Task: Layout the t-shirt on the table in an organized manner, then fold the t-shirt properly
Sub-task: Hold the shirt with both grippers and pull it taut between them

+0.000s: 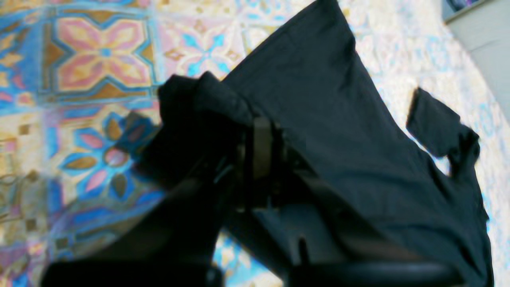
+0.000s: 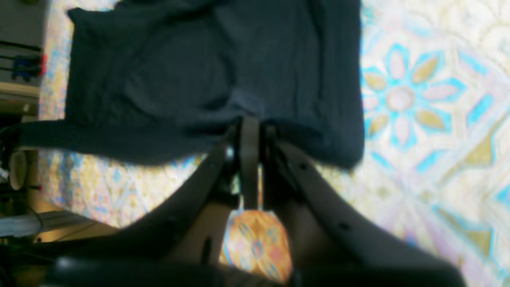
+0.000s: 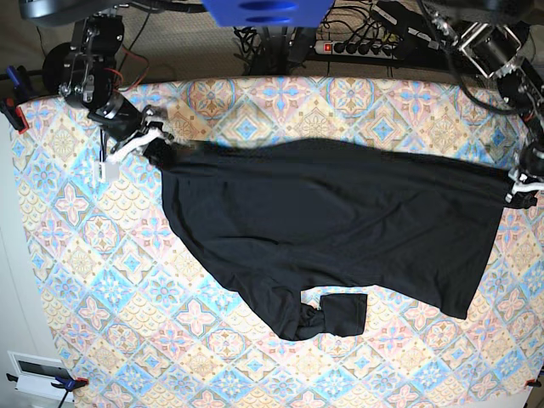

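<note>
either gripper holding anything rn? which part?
Both shut on the t-shirt: left gripper and right gripper each pinch an opposite end of its top edge.

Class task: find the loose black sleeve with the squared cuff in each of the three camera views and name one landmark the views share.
Left wrist: the sleeve lies at right, beyond the t-shirt body.
Right wrist: that sleeve cannot be picked out with certainty.
Base: it sits at bottom centre, bunched below the shirt.
Shared landmark: the table cloth's pastel floral tiles.
</note>
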Available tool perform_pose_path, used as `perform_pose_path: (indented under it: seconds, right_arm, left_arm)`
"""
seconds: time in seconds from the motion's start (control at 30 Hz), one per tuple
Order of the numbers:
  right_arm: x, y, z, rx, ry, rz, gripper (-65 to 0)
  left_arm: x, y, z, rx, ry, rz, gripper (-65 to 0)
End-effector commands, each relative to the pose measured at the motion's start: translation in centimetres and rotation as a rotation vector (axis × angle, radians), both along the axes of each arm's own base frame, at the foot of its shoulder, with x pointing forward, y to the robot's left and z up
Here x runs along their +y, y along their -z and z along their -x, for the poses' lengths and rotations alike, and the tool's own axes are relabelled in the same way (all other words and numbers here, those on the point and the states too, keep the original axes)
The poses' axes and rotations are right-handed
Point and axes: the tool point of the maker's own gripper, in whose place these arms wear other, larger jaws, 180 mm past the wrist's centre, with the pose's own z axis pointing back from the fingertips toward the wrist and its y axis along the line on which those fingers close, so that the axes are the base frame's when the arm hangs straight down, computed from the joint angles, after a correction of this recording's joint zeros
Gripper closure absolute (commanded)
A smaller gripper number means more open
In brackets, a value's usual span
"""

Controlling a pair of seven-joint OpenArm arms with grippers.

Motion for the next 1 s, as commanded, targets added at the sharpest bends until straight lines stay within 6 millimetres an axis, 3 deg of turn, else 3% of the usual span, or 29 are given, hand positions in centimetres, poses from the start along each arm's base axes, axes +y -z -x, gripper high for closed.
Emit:
perform_pose_path:
  seconds: [0.0,0.27,0.47,0.57,0.77,0.97]
  right_arm:
    - [-0.3,0.2,0.3,0.009,0.004,0.004,0.0]
    - [-1.0,2.6,1.2,0.085,0.029,-0.009,0.0]
    - [-1.0,2.8,1.2,0.088,0.032,-0.01,0.0]
    - [-1.1,2.8,1.2,0.088,0.033,-0.01,0.0]
    - [-1.0,0.9,-1.8,0.009,0.033,-0.013,0.0]
    - [-1.6,3.0,-1.3,0.069,0.057,-0.028,0.0]
  left_arm:
    - [1.2,-2.0,-0.8,-0.049,-0.014,-0.043,0.0]
    - [0.5,0.5,-3.1,-0.033,-0.045,0.047,0.0]
    - [1.1,1.0,-3.6,-0.083,-0.102,0.024,0.0]
    - [0.1,2.1,-4.6,-0.071,-0.076,0.029,0.0]
    - [-0.8,2.9,-5.5,-0.083,-0.066,0.014,0.0]
    - [-0.8,3.1,-5.4,-0.083,-0.069,0.014,0.0]
